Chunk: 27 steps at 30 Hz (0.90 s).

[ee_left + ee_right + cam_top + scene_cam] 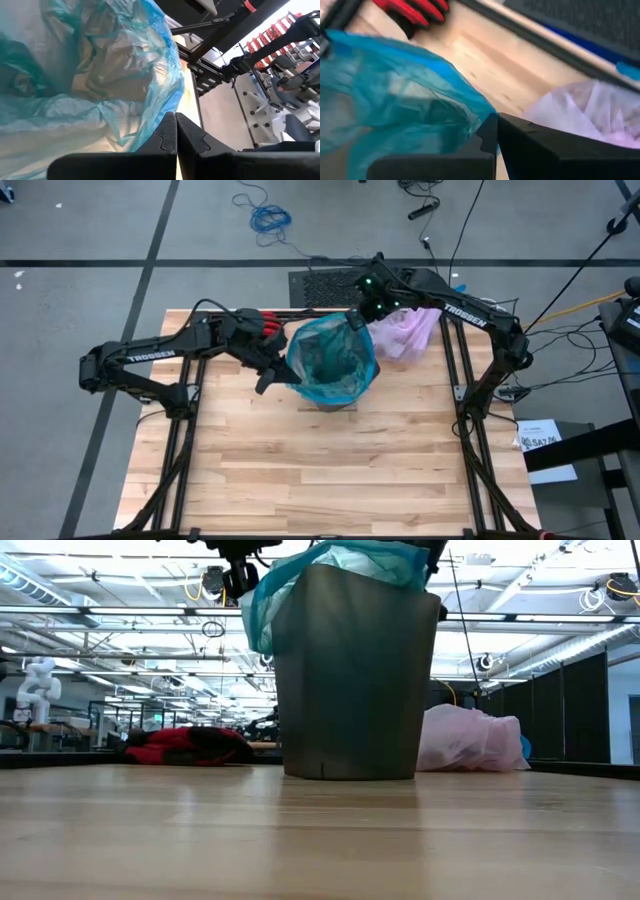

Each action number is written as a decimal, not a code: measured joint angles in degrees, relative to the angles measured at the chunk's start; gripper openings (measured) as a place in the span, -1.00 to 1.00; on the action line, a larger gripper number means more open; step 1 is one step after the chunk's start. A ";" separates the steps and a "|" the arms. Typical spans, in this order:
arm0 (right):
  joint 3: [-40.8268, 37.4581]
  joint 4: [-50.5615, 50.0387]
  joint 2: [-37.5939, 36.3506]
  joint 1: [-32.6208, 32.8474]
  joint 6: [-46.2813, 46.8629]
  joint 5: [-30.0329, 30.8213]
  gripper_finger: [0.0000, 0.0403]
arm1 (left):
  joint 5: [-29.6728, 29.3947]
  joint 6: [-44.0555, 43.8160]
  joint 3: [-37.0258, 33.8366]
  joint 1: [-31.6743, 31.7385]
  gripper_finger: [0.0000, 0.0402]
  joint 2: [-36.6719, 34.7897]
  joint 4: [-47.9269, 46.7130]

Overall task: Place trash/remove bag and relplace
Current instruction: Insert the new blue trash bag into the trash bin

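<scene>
High view shows the wooden table (330,470) first, pale planks with a dark frame, and both dark arms reaching in from its two sides toward the far middle. Standing there is the grey bin (350,680), upright, lined with a teal-green bag (335,360) whose edge is draped over the rim and hangs down the bin's outer wall in the low view. Just beside the bin, on the right arm's side and at the table's far edge, lies the pale lilac-pink bag (408,332), bunched into a soft heap on the wood; the low view shows it resting behind and next to the bin, not touching it as far as the angle lets me judge. On the other side, near the left arm, a red glove (185,745) lies flat on the table.

Left gripper (175,131) sits at the bin's rim on its own side, fingers pressed together, with the teal plastic's edge running down to the seam between them, so it appears to pinch that film. Right gripper (496,131) is at the far rim, fingers likewise closed tight, the teal bag's corner meeting their tips. No trash lumps can be made out through the crumpled plastic.
</scene>
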 joint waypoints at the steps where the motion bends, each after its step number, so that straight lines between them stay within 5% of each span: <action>1: -0.65 -0.42 0.06 -0.26 0.09 -0.22 -1.00 | -0.15 0.00 0.00 0.04 -1.00 0.00 -0.02; 27: -6.19 -8.58 0.15 3.76 4.03 -5.15 -1.00 | -4.75 0.55 -0.09 0.04 -1.00 0.00 -4.96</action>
